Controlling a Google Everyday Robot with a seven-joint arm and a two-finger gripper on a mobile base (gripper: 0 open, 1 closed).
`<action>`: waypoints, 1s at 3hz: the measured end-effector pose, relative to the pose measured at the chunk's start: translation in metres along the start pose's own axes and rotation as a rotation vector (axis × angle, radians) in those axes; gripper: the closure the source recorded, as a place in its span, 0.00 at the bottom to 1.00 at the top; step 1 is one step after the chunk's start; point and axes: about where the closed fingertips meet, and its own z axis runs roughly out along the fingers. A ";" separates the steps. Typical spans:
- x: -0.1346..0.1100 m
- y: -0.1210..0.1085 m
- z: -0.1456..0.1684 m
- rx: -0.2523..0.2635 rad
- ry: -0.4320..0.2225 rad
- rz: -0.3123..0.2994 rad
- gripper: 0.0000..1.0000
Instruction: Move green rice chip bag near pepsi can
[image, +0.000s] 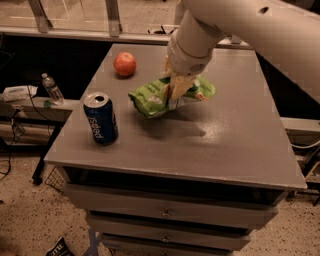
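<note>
over the grey table (240, 145) our gripper (176, 89) holds its jaws clamped on the green rice chip bag (150, 99), lifted mid-carry right of the pepsi can (101, 119); next, we judge, lower leftward and release.

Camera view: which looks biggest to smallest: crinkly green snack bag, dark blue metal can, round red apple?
Green snack bag, pinched mid-length by the gripper above the table
Blue can, helped by nearness
Red apple, farther back
</note>
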 end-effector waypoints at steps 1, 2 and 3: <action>-0.018 0.009 0.011 -0.038 -0.001 -0.046 1.00; -0.036 0.011 0.018 -0.054 -0.016 -0.089 1.00; -0.049 0.013 0.026 -0.072 -0.030 -0.116 1.00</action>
